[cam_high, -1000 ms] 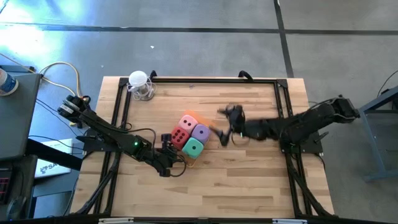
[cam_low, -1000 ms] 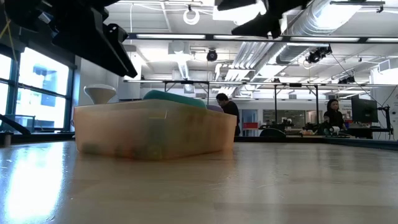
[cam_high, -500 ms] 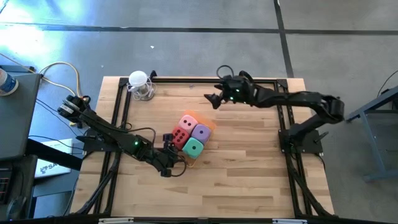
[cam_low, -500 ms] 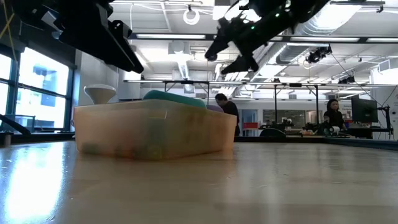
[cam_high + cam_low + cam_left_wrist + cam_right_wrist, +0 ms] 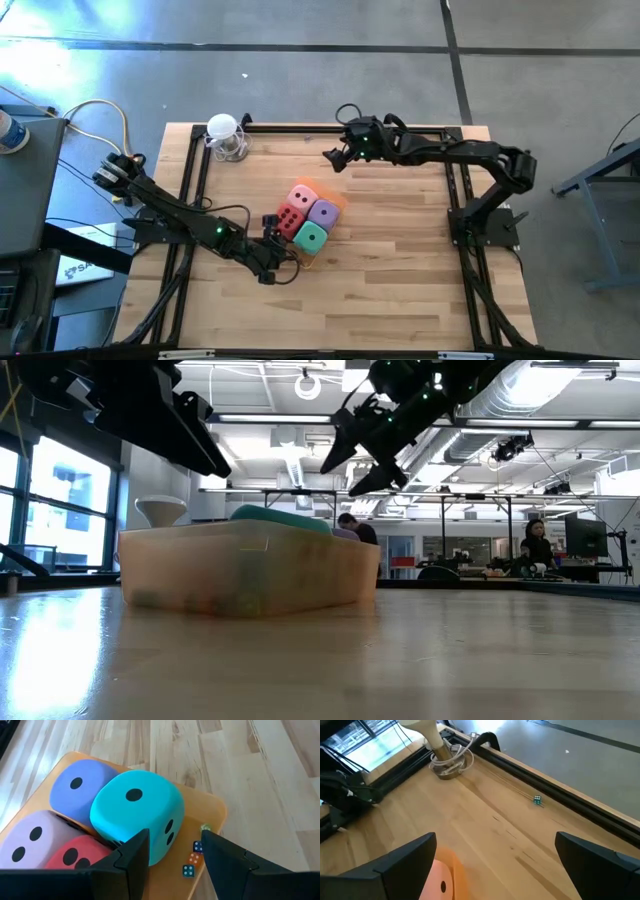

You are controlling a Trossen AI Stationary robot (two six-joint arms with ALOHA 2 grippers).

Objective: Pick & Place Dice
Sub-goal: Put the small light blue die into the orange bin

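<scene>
**Four dice packed in the orange tray, both grippers empty**

At the middle of the table [image 5: 400,290] the four dice sit packed together inside the translucent orange tray [image 5: 212,807]: the red die [image 5: 290,218], the pink die [image 5: 302,196], the purple die [image 5: 322,212] and the teal die [image 5: 311,237], each touching its neighbours; they leave open strips at the tray's ends.

The left gripper [image 5: 172,852] hovers low beside the teal die's corner, fingers partly apart with nothing between them; the right gripper [image 5: 335,153] hangs high near the table's far edge, fingers spread wide and empty.

The dice look soft, with rounded edges and a matte skin; I judge them light and squashy, unlikely to slip but apt to bulge under a hard squeeze; the sensible hold is across two opposite flat faces, and the tight packing leaves free sides only at the outer edges, so the teal die's exposed faces seem the easiest entry.

Tiny dice [image 5: 192,862] lie in the tray's corner beside the teal die; their pips are too small to read; a small teal speck [image 5: 537,799] near the far rail may be another. In the low view the tray wall blurs its contents, with only a teal top and a bit of the purple die showing.
</scene>
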